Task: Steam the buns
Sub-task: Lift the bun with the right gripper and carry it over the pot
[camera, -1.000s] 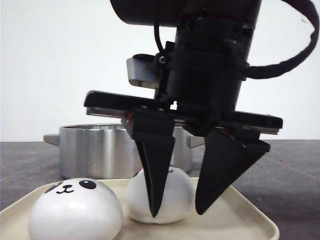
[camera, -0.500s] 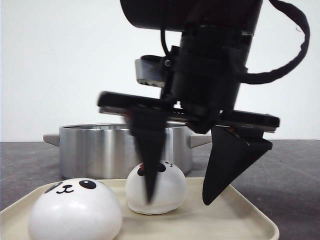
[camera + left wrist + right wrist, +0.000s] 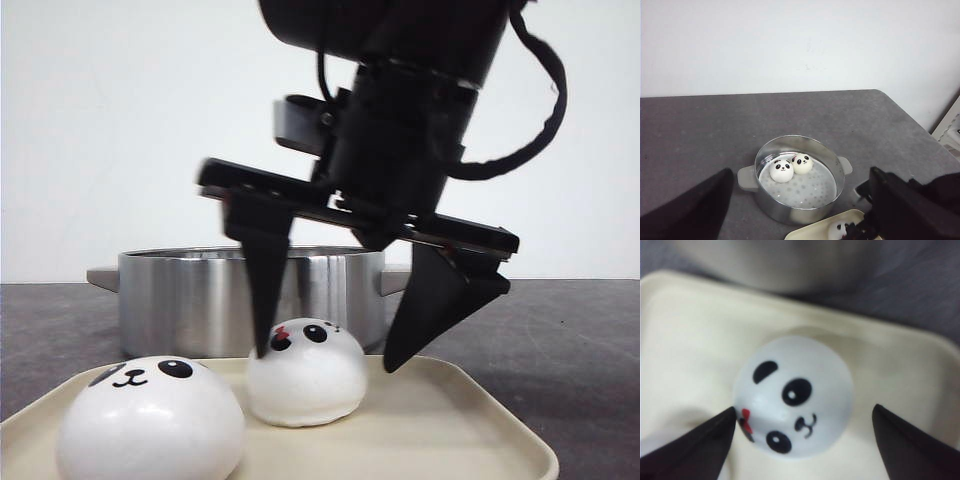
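Only the left wrist view shows two buns (image 3: 787, 167) inside the steamer pot (image 3: 832, 197); right gripper (image 3: 325, 355) spread around a tray (image 3: 480, 440) bun (image 3: 305, 375).

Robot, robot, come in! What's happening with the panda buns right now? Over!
Right claw open, straddling bow bun on tray, not gripping. Left claw open, empty. Two buns in pot. Nothing blocking.

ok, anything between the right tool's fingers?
Yes: the white panda-faced bun with a red bow, on the cream tray, untouched; clearest in right wrist view.
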Controlling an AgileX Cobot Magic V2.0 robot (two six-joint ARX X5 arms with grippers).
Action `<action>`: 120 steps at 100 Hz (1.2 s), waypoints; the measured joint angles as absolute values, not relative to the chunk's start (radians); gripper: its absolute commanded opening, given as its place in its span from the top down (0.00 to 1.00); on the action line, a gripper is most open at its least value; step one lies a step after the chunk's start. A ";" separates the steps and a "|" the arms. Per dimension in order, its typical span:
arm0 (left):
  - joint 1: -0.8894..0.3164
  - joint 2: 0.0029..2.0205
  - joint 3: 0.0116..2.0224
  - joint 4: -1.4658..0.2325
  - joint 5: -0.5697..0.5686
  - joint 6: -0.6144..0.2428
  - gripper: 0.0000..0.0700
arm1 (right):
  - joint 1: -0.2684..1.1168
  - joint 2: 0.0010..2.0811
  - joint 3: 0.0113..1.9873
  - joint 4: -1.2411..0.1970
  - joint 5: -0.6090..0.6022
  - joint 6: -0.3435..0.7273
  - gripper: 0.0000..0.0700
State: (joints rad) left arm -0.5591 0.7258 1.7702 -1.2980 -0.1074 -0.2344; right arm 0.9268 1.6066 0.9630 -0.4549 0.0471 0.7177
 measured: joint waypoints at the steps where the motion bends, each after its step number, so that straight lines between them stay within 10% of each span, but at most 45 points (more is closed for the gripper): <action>1: -0.559 0.726 1.770 -1.298 -0.107 -0.234 0.27 | 0.924 1.608 0.963 -0.454 0.046 0.718 0.51; 8: -0.559 0.726 1.770 -1.298 -0.107 -0.234 0.27 | 0.895 1.619 0.963 -0.443 0.007 0.712 0.72; 19: -0.559 0.726 1.767 -1.294 -0.109 -0.234 0.27 | 0.871 1.630 0.966 -0.437 -0.080 0.695 0.76; 24: -0.559 0.726 1.764 -1.285 -0.109 -0.234 0.27 | 0.871 1.632 0.966 -0.437 -0.088 0.690 1.00; 86: -0.559 0.726 1.756 -1.254 -0.109 -0.234 0.27 | 1.020 1.348 1.271 -0.447 -0.040 0.575 0.99; 120: -0.559 0.729 1.756 -1.239 -0.109 -0.234 0.27 | 0.773 1.650 1.649 -0.728 -0.027 0.477 0.99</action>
